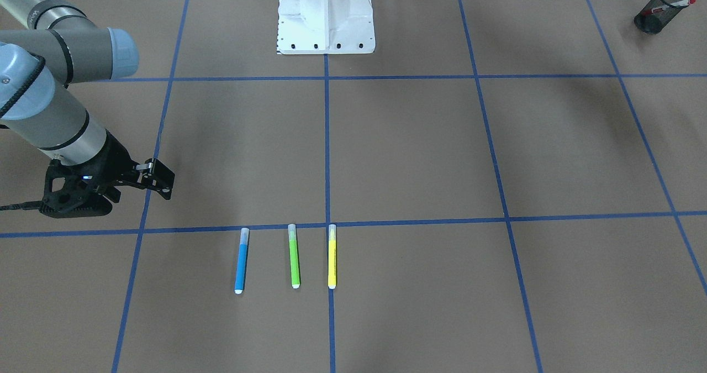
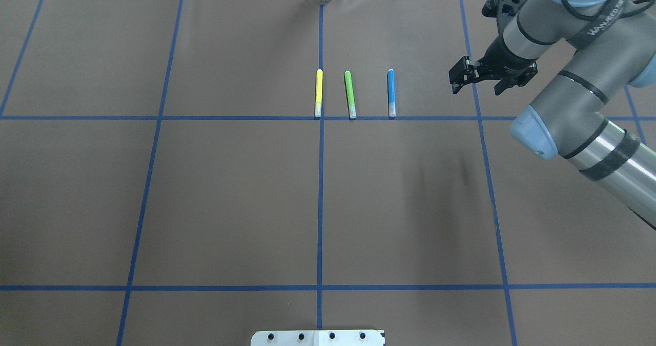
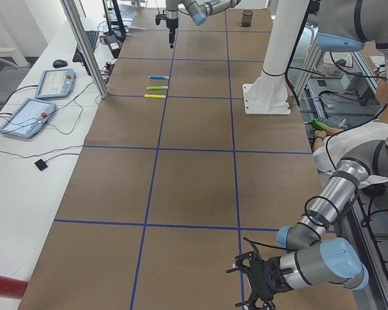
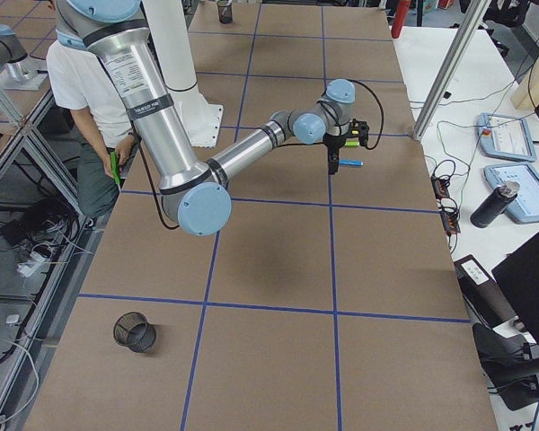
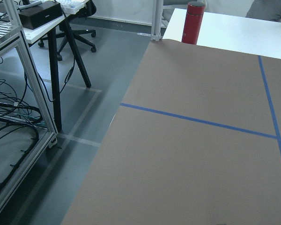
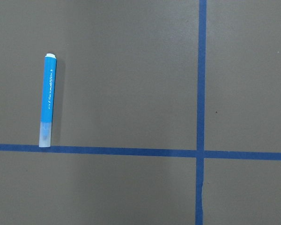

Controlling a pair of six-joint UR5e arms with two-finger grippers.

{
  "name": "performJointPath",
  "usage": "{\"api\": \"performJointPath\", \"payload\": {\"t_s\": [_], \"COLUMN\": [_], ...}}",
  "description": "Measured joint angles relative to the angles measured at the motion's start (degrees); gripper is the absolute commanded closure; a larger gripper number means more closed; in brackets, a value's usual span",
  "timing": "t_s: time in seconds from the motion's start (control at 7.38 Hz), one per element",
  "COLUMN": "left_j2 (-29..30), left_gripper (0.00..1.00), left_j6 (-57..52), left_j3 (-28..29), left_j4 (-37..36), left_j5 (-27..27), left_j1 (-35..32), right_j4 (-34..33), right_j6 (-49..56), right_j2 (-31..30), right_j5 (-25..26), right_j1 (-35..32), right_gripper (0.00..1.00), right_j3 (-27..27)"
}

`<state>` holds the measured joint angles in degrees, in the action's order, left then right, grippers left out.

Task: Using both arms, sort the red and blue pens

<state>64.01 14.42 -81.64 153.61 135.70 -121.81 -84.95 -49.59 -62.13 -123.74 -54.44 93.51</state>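
Observation:
The blue pen [image 1: 242,259] lies flat on the brown table beside a green pen [image 1: 294,256] and a yellow pen [image 1: 332,257]; it also shows in the overhead view [image 2: 391,93] and at the left of the right wrist view [image 6: 48,101]. My right gripper [image 2: 476,82] hovers open and empty above the table, just to the side of the blue pen. The red-capped marker [image 1: 671,5] stands in a black mesh cup [image 1: 657,11] at a far corner. My left gripper [image 3: 258,281] shows only in the left side view, low by the table end; it is open and empty.
A second black mesh cup [image 4: 135,330] stands empty near the table end on my right. A red bottle [image 5: 195,22] stands on the white bench past the table's left end. A person [image 4: 81,90] sits behind the white pedestal [image 1: 326,14]. Blue tape lines grid the table.

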Motion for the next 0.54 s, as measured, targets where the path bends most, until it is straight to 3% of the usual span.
{"api": "performJointPath", "payload": {"t_s": [0.54], "left_j2": [17.05], "left_gripper": [0.11], "left_j6": [0.69], "left_j3": [-3.19], "left_j4": [-22.72], "left_j5": [0.31], "left_j1": [14.42], "right_j4": [11.56], "right_j6": [-8.92], "right_j2": [13.27], "right_j5": [4.51], "right_j1": [1.90], "right_gripper": [0.04], "right_j3": [-19.85]}}
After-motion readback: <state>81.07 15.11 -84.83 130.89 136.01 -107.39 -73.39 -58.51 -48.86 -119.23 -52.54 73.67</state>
